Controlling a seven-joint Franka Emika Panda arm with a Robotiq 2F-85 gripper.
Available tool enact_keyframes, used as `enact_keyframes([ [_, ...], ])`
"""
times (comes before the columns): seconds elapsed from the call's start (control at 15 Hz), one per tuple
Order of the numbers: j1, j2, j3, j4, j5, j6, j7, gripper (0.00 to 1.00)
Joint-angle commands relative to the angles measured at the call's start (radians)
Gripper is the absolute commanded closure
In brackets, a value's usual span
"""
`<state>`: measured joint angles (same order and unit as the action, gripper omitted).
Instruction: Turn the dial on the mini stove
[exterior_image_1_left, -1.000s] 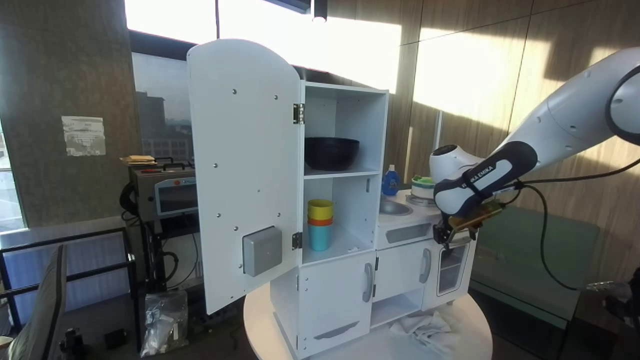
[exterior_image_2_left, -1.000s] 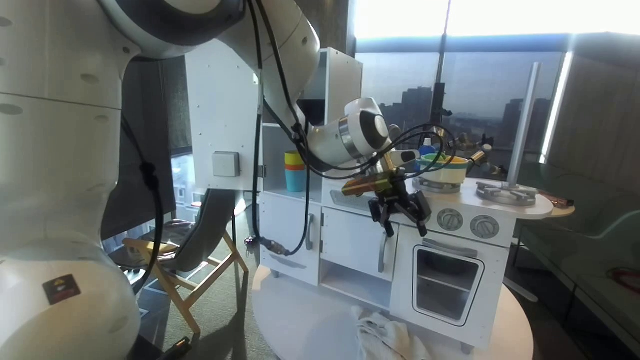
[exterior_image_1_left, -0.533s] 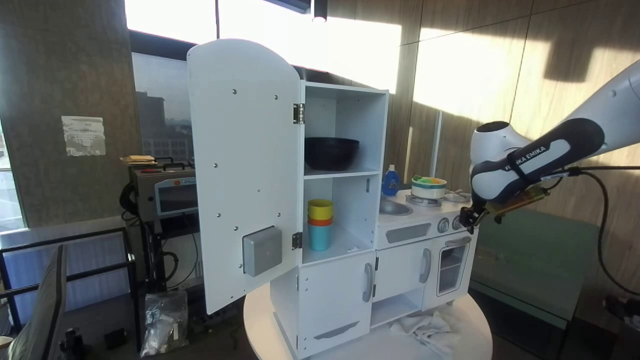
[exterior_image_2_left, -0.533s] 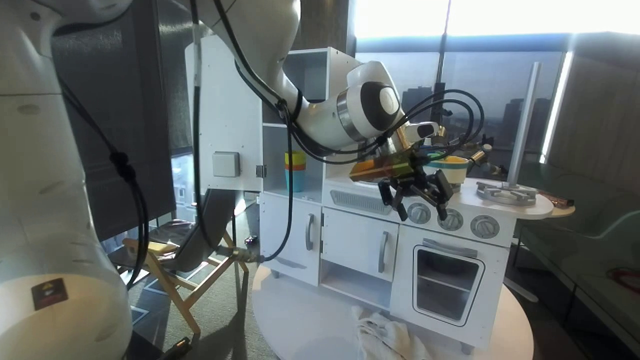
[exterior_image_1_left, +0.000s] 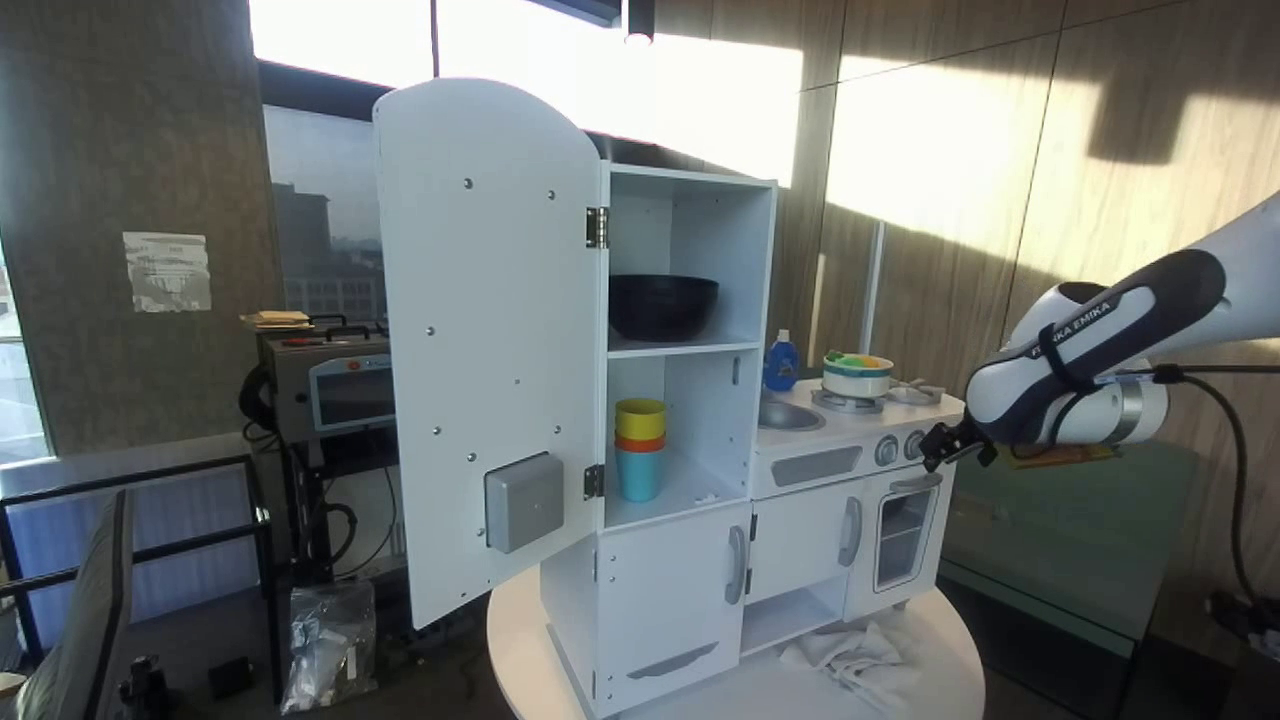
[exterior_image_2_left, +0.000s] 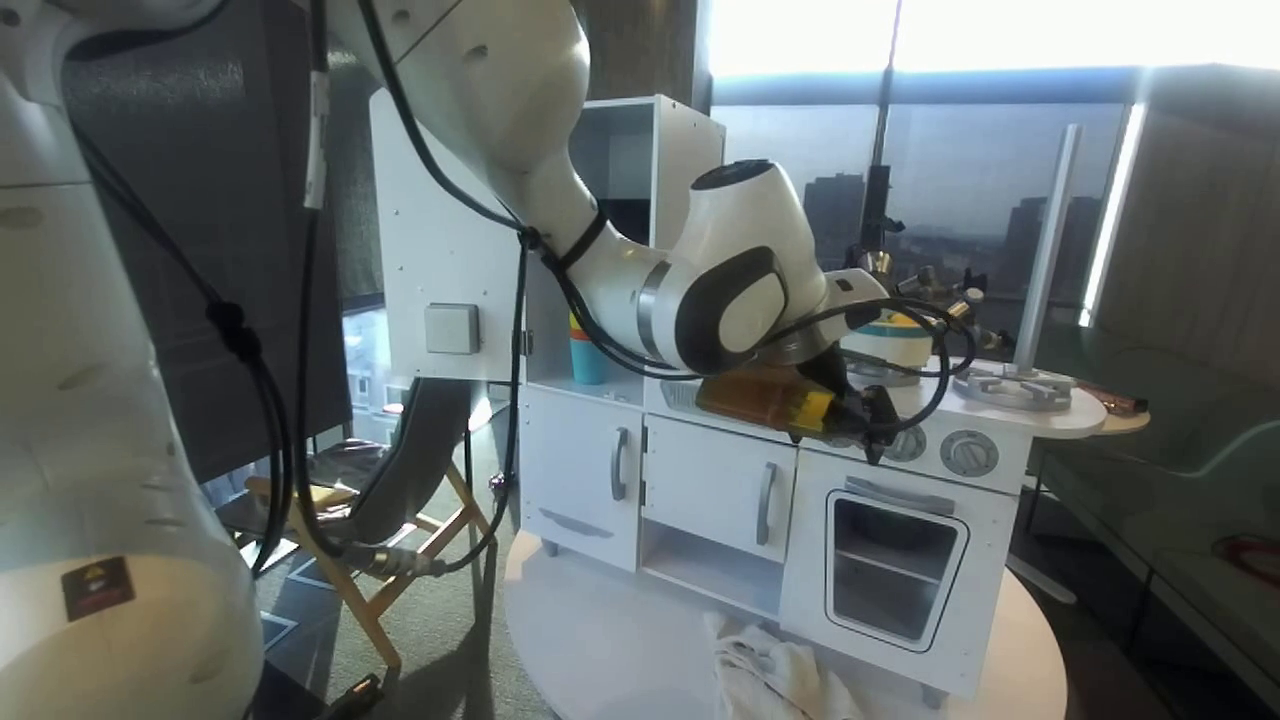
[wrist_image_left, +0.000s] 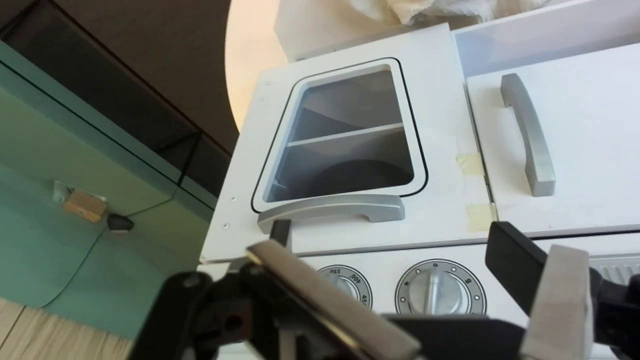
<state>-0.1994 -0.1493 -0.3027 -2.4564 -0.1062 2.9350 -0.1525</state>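
Note:
The mini stove (exterior_image_1_left: 866, 556) is white, with grey round dials on its front strip; it also shows in an exterior view (exterior_image_2_left: 808, 545). In the wrist view, upside down, one dial (wrist_image_left: 437, 290) with a raised bar and numbers lies between the fingers. A second dial (wrist_image_left: 352, 282) is partly behind the left finger. My gripper (wrist_image_left: 392, 237) is open and empty, its fingers on either side of the numbered dial. It hangs close in front of the dial strip in both exterior views (exterior_image_1_left: 940, 446) (exterior_image_2_left: 876, 424). In an exterior view the rightmost dial (exterior_image_2_left: 968, 454) is uncovered; the leftmost is hidden behind the gripper.
The oven handle (wrist_image_left: 332, 207) is just beyond the left fingertip. A pot (exterior_image_1_left: 857, 376) stands on a burner above the dials. A tall cupboard has its arched door (exterior_image_1_left: 490, 330) open. A cloth (exterior_image_2_left: 775, 670) lies on the round table (exterior_image_2_left: 610, 640).
My gripper has moved along the stove front toward the oven side, and the wrist has tilted so the fingers point at the dial strip. The fingers stay apart.

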Motion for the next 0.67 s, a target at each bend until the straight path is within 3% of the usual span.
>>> enact_keyframes([
  [0.0,0.175,-0.034,-0.096,-0.082,0.280,0.178,-0.269,0.00],
  [0.13,0.310,-0.048,-0.162,-0.083,0.434,0.227,-0.411,0.00],
  [0.4,0.495,-0.051,-0.303,-0.040,0.582,0.219,-0.538,0.00],
  [0.47,0.512,-0.039,-0.332,-0.027,0.598,0.205,-0.547,0.00],
  [0.53,0.456,-0.033,-0.265,-0.050,0.551,0.207,-0.486,0.00],
  [0.6,0.478,-0.033,-0.292,-0.047,0.564,0.207,-0.501,0.00],
])
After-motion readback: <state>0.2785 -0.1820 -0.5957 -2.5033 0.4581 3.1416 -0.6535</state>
